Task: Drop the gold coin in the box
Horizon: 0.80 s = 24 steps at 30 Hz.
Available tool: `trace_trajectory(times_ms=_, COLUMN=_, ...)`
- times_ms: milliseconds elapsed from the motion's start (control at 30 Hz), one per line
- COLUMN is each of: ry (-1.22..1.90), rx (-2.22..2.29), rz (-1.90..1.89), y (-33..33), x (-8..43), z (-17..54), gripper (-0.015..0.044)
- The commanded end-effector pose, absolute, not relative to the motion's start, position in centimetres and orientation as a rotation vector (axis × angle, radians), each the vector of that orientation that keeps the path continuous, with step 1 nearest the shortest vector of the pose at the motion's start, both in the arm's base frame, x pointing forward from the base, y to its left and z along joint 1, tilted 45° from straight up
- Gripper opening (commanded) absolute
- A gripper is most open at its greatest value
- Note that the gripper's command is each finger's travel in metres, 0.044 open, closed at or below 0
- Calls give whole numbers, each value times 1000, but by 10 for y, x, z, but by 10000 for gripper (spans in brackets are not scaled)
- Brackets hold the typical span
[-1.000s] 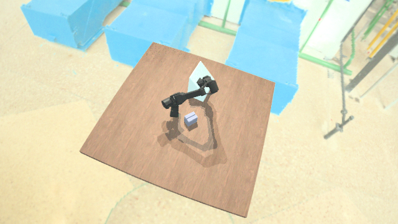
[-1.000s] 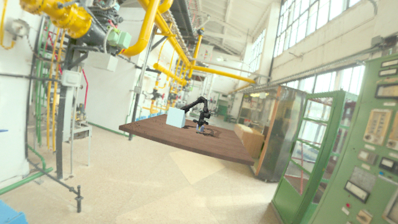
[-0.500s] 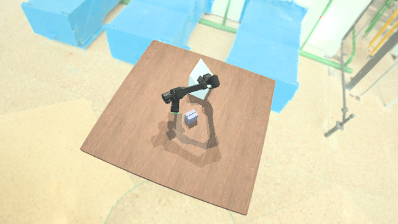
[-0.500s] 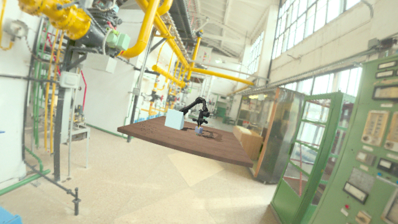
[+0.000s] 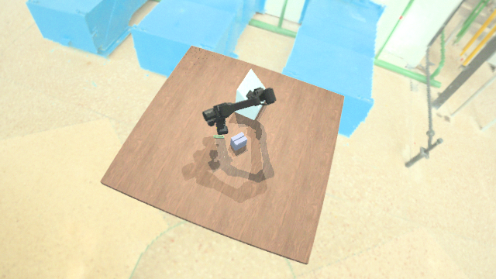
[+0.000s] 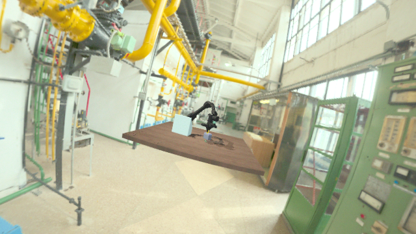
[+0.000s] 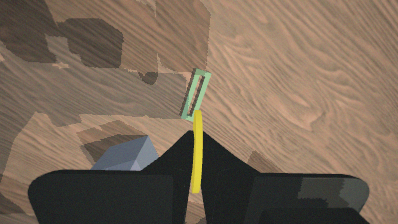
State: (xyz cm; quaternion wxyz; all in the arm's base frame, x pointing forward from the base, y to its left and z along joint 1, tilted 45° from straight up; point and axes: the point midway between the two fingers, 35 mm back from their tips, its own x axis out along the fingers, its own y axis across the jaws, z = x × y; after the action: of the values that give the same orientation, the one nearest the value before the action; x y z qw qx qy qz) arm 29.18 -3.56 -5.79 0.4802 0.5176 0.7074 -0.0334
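Observation:
The gold coin (image 7: 198, 150) stands on edge between the fingertips, seen edge-on as a yellow strip in the wrist view. My gripper (image 7: 195, 136) (image 5: 222, 132) is shut on it and holds it above the table. The green holder (image 7: 206, 75) (image 5: 218, 136) is on the table with its slot empty, turned a little relative to the coin in the wrist view. The grey box (image 5: 239, 142) (image 6: 207, 136) (image 7: 125, 155) stands beside the holder, a dark slot line across its lid in the top view; in the wrist view it is at the lower left, partly behind a finger.
A pale blue-white block (image 5: 246, 93) (image 6: 182, 125) stands on the wooden table (image 5: 287, 163) (image 6: 195, 153) near the arm's base, beneath or beside the arm's links. Shadows of the arm fall around the box and the holder.

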Motion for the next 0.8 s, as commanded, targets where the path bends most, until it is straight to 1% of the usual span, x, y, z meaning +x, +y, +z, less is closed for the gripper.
trace_trajectory(times_ms=0, ry=1709, rx=1158, rz=40, y=-33, x=288, z=-57, gripper=0)
trace_trajectory(times_ms=233, ry=1659, rx=995, rz=221, y=-31, x=287, z=-54, gripper=0)
trace_trajectory(times_ms=767, ry=1657, rx=989, rz=221, y=-14, x=289, z=-36, gripper=0)
